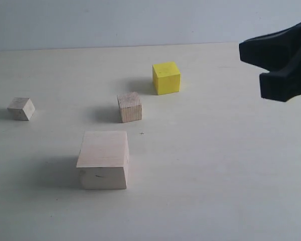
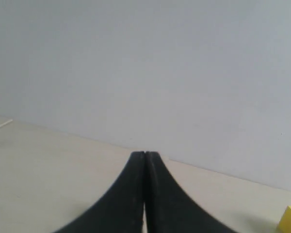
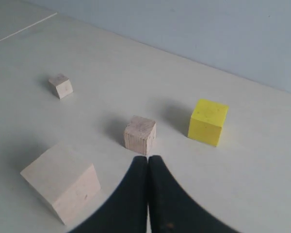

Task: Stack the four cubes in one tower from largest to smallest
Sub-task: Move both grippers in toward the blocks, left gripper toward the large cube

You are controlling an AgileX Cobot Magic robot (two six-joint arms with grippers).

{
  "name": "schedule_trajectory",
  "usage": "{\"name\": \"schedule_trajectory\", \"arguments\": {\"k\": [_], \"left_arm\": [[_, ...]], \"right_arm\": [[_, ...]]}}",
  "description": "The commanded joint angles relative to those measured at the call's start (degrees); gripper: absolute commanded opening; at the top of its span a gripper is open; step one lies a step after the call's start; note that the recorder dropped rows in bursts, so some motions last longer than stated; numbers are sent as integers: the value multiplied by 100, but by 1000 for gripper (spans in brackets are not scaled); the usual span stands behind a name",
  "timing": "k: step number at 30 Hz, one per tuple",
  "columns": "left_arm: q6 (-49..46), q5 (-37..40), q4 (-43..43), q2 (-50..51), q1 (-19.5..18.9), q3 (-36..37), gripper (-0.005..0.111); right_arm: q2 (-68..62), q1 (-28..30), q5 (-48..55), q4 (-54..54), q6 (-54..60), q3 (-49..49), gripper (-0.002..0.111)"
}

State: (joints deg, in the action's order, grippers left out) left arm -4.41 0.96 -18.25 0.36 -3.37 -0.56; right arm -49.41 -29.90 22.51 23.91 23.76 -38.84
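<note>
Spread apart on the table sit the big pale cube near, the brown cube just behind it, the yellow cube farther back and right, and the tiny pale cube at the left. The left gripper and right gripper are both pinched shut on nothing. These blocks look hard, light and smooth, so I think it is best to pinch two flat opposite sides, near the middle.
</note>
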Motion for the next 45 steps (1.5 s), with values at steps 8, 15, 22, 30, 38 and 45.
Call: {"name": "schedule_trajectory", "arguments": {"k": [8,15,22,30,38,45], "left_arm": [[-989,2103,-466,1876,4,-2133,0],[-4322,4960,-3873,5203,4,-3734,0],[-4325,4888,-5183,6785,4,-3758,0],[-4335,4694,-5608,7040,4,-3758,0],[-4335,4483,-5642,7055,4,-3758,0],[-4476,4183,-5679,7249,4,-3758,0]], "right_arm": [[-22,-8,-872,320,20,-41,0],[-206,-8,-883,307,20,-41,0],[-293,-8,-597,285,20,-41,0],[-293,-8,-569,285,30,-41,0],[-293,-8,-569,285,30,-41,0],[-310,-8,-569,285,30,-41,0]]}}
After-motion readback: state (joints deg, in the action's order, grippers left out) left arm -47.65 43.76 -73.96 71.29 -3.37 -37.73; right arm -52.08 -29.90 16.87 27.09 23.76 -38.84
